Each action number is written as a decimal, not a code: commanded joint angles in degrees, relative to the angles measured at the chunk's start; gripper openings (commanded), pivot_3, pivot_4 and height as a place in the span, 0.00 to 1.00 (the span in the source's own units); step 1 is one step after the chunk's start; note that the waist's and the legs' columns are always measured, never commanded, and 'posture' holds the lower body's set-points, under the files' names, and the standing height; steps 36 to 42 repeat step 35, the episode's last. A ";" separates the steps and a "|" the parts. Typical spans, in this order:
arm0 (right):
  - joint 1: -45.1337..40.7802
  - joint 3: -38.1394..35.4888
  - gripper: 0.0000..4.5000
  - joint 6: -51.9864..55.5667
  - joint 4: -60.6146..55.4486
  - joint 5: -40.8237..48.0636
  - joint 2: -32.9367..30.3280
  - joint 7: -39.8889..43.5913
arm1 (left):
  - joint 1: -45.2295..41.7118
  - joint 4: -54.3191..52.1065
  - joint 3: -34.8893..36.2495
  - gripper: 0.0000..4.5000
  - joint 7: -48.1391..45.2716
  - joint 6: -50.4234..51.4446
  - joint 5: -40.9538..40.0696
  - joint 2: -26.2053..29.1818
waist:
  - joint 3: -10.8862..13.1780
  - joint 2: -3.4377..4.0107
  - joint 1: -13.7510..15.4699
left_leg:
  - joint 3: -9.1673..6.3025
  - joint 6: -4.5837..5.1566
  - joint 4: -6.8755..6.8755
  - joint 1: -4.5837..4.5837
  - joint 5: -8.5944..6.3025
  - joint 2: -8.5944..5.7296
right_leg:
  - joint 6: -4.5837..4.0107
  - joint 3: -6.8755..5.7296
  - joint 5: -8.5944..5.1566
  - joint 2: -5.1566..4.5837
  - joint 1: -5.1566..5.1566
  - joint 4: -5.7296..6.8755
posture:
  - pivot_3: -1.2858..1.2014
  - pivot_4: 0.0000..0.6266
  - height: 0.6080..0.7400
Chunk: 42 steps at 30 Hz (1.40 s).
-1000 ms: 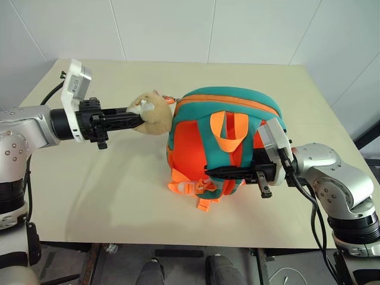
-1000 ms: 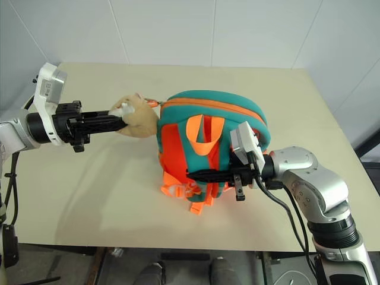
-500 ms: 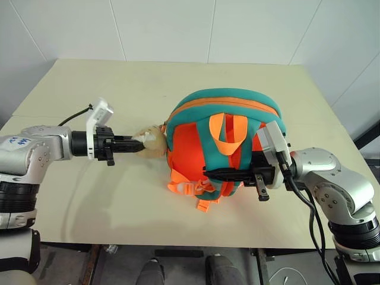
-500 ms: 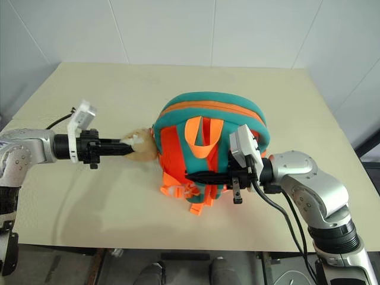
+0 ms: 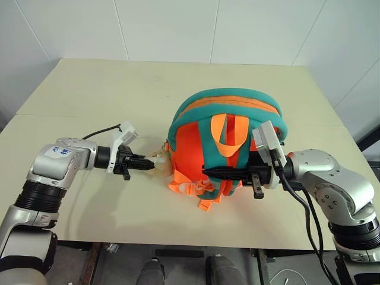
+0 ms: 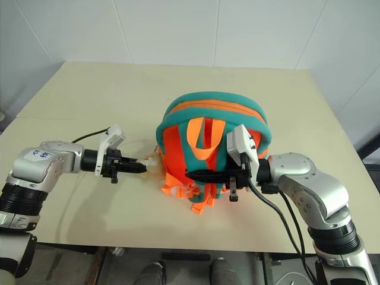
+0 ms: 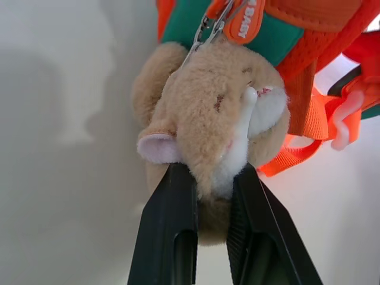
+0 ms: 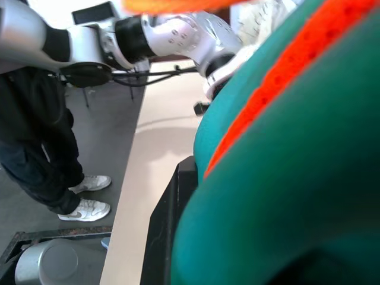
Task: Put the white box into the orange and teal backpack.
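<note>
One orange and teal backpack (image 5: 225, 142) is seen near the centre of the frame on the beige table (image 5: 119, 89), strap side facing the camera; whether its compartment is open, and what it contains, cannot be told. The white box is not made out in any view.

A tan plush toy (image 7: 217, 119) hangs by a metal clip from the backpack at centre left of the head views, just beside the orange body. The left gripper (image 5: 144, 164) is pinched on the plush toy; in the left wrist view both black fingers (image 7: 172, 225) are pressed into its fur. The right gripper (image 5: 214, 170) is laid across the lower front of the backpack among the teal and orange straps; its fingers are nearly pressed together.

A person's dark trousers and white shoes (image 8: 86, 199) are recorded at the left of the right wrist view, standing on the grey floor beside the table.
</note>
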 commanded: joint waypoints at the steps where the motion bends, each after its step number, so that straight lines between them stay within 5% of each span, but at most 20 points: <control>1: -0.85 -1.75 0.28 0.91 -2.48 1.61 -2.73 1.55 | -0.58 -0.24 4.83 0.28 0.20 -2.73 -0.43 0.33 | 0.00 0.00 0.15 | 0.00 0.00 -0.01 0.00 0.00 0.00 | 0.00 0.00 0.00 0.00 0.00 0.00 | 0.52 0.24 1.00; 11: 1.34 -6.78 0.99 2.66 -3.31 1.19 -14.94 5.52 | 4.21 -2.44 11.47 0.96 0.11 -4.42 -0.23 3.34 | 0.03 0.03 0.70 | 0.04 0.07 -0.08 0.00 -0.04 0.01 | -0.01 0.02 -0.01 -0.01 -0.02 -0.10 | 0.52 0.24 1.00; 21: 11.85 -21.67 1.00 0.65 3.39 -5.40 -31.72 12.07 | 9.44 0.32 17.27 0.99 -2.06 -9.39 -0.02 7.12 | 0.03 0.02 1.00 | 0.12 0.09 -0.14 -0.01 -0.06 0.01 | -0.02 0.05 -0.02 -0.03 -0.03 -0.18 | 0.52 0.24 1.00; 26: 14.97 -27.18 1.00 -4.22 13.47 -11.04 -36.06 14.21 | 10.83 3.19 22.02 0.99 -5.97 -18.97 -2.22 4.62 | 0.03 0.03 0.93 | 0.26 0.14 -0.08 0.02 -0.13 0.02 | -0.04 0.09 -0.03 -0.06 -0.03 -0.20 | 0.52 0.24 1.00; 35: 11.34 -26.05 1.00 -7.83 18.88 -10.80 -27.07 8.23 | 11.06 4.89 25.78 0.99 -10.07 -27.43 -5.21 0.19 | 0.04 0.04 0.58 | 0.32 0.15 0.01 0.05 -0.13 0.03 | 0.00 0.16 -0.01 -0.07 -0.02 -0.14 | 0.52 0.24 1.00; 42: 11.34 -26.05 1.00 -7.83 18.88 -10.80 -27.07 8.23 | 11.06 4.89 25.78 0.99 -10.07 -27.43 -5.21 0.19 | 0.04 0.04 0.58 | 0.32 0.15 0.01 0.05 -0.13 0.03 | 0.00 0.16 -0.01 -0.07 -0.02 -0.14 | 0.52 0.24 1.00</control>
